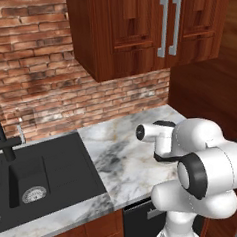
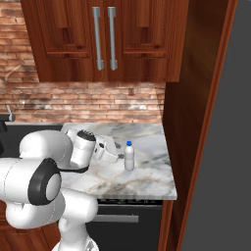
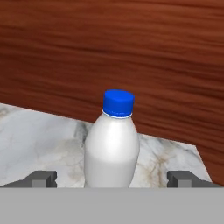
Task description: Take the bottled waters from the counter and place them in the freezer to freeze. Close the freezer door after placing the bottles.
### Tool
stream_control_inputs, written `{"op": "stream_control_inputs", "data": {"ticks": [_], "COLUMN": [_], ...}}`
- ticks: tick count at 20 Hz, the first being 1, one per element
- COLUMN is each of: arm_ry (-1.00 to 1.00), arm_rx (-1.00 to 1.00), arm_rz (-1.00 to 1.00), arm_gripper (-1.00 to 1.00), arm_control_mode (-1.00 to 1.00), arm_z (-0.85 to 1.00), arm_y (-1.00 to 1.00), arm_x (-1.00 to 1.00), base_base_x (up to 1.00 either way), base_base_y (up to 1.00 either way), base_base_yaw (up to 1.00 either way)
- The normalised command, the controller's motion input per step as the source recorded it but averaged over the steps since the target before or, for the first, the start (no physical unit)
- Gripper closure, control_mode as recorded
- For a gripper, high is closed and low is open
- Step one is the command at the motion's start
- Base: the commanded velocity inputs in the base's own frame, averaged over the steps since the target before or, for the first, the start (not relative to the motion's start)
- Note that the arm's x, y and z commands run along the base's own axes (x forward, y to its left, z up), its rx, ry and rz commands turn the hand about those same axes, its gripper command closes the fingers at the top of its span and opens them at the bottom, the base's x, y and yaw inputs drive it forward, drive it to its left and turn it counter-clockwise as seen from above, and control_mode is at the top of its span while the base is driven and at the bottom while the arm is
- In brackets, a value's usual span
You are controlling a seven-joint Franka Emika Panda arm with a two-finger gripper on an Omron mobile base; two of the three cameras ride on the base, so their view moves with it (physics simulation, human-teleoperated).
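Note:
One bottled water (image 2: 129,157), a whitish bottle with a blue cap, stands upright on the marble counter (image 2: 147,182) near its right end. My gripper (image 2: 120,157) reaches it from the left, low over the counter. In the hand view the bottle (image 3: 112,151) stands upright between my two fingertips (image 3: 42,178), which are spread wide on either side without touching it. The gripper (image 3: 111,179) is open. A plain grey surface (image 2: 223,186) runs down the far right of the right base view; I cannot tell whether it is the freezer or its door.
A tall reddish wood panel (image 2: 188,122) rises right behind the bottle at the counter's end. Upper wood cabinets (image 2: 105,39) hang above. The black sink (image 1: 39,181) with its faucet (image 1: 1,138) lies at the left, and a black dishwasher (image 2: 127,220) sits under the counter.

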Motion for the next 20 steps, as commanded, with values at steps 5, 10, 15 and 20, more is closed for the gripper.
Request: {"op": "stream_control_inputs", "data": {"ticks": [5, 10, 15, 20], "arm_ry": [0.00, 0.00, 0.00, 0.00], "arm_rx": [0.00, 0.00, 0.00, 0.00], "arm_rz": [-0.01, -0.01, -0.01, -0.01], "arm_gripper": [-1.00, -1.00, -1.00, -1.00], "arm_control_mode": [-1.00, -1.00, -1.00, -1.00], "arm_z": [0.00, 0.00, 0.00, 0.00], "arm_y": [-0.07, -0.09, -0.08, -0.06], "arm_x": [0.00, 0.00, 0.00, 0.00], "base_base_x": [0.00, 0.00, 0.00, 0.00], "base_base_y": [0.00, 0.00, 0.00, 0.00], "base_base_yaw": [0.00, 0.00, 0.00, 0.00]}}
